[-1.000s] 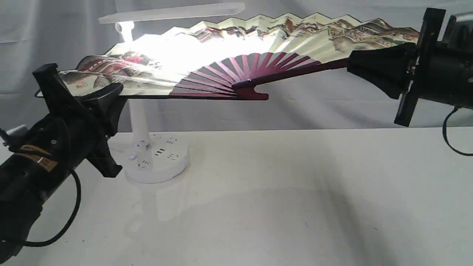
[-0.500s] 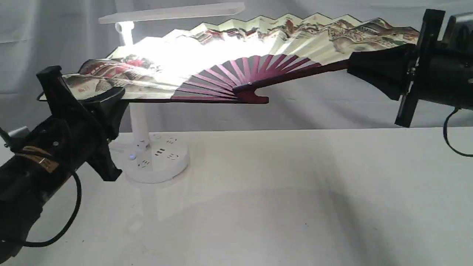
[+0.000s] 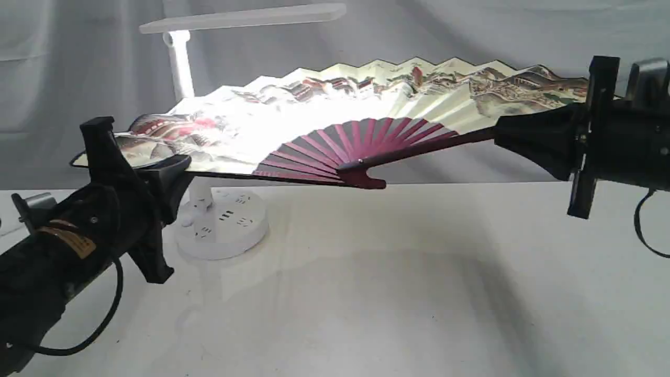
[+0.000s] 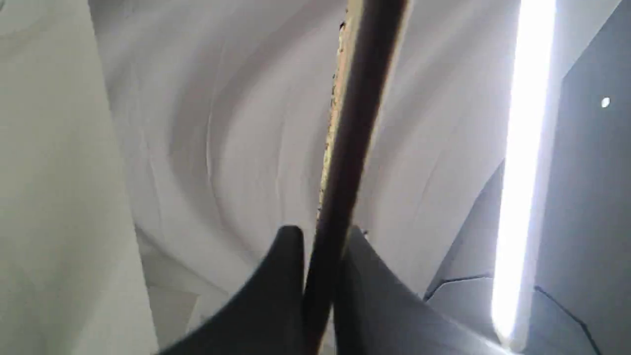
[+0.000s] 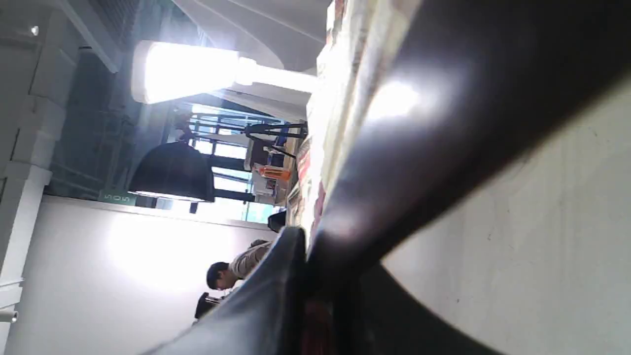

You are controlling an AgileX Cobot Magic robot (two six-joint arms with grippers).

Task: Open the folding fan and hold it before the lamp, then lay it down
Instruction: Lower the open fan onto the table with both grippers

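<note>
The folding fan (image 3: 366, 115) is held fully spread in the air above the white counter (image 3: 392, 293), touching the counter nowhere. It is tilted nearly flat, with the painted face turned upward and the maroon ribs gathered at a pivot that points toward the exterior camera. One guard stick is clamped at the fan's left end by the left fingers (image 3: 167, 173), and the other is clamped at the right end by the right fingers (image 3: 528, 139), so that the pleated paper is stretched between the two arms. In the left wrist view the dark guard stick (image 4: 345, 148) is seen pinched tightly between the two black fingers (image 4: 276, 286), with no gap visible at either side. In the right wrist view the other guard stick (image 5: 443, 123) is likewise gripped between the fingers (image 5: 266, 286). The lamp (image 3: 180, 68) is stood at the rear left of the counter on its round base, and it is lit. Its stem is partly covered by the left part of the fan, while its long bar head is left clear above the paper. A bright glare is cast on the middle of the fan's left half.
</note>
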